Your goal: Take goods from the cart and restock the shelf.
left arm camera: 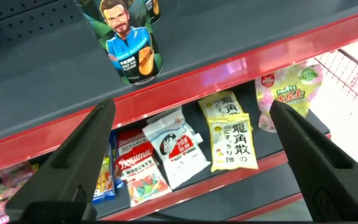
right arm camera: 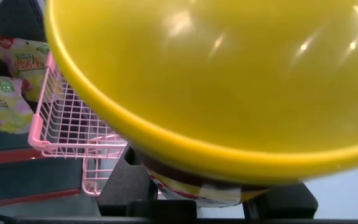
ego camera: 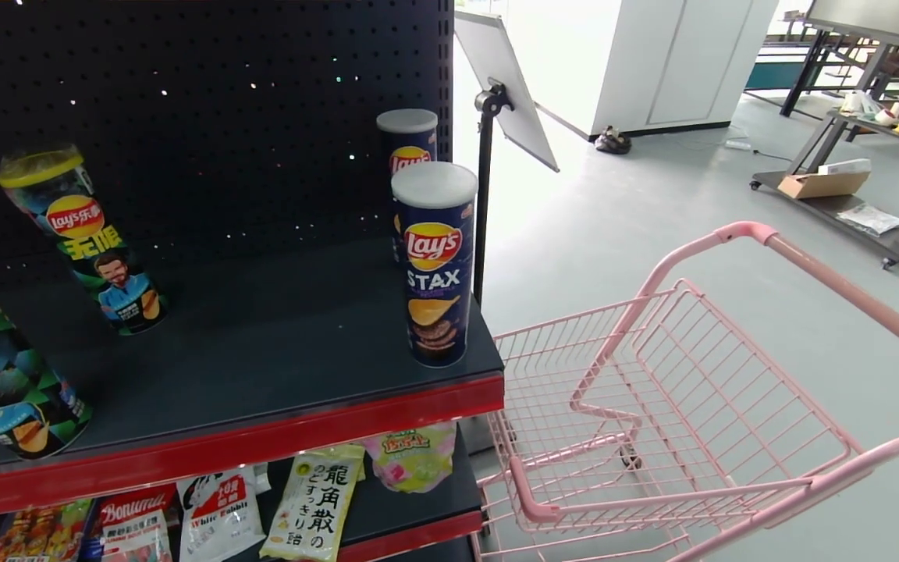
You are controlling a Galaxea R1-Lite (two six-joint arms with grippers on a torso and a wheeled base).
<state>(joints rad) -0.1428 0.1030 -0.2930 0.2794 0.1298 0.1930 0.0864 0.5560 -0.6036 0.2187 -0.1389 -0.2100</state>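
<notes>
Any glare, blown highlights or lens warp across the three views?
Head view: the far floor is blown white, and the green can leans outward, likely wide-angle warp. Left wrist view: a glare streak on the red shelf edge. Right wrist view: bright specular spots on the yellow lid of the held can.

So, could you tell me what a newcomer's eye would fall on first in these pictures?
Most likely the pink cart standing right of the shelf. Next, the dark blue chip can upright at the top board's front right corner, with a second blue can behind it. In the right wrist view, a yellow-lidded can looms large, gripped in the right claw.
</notes>
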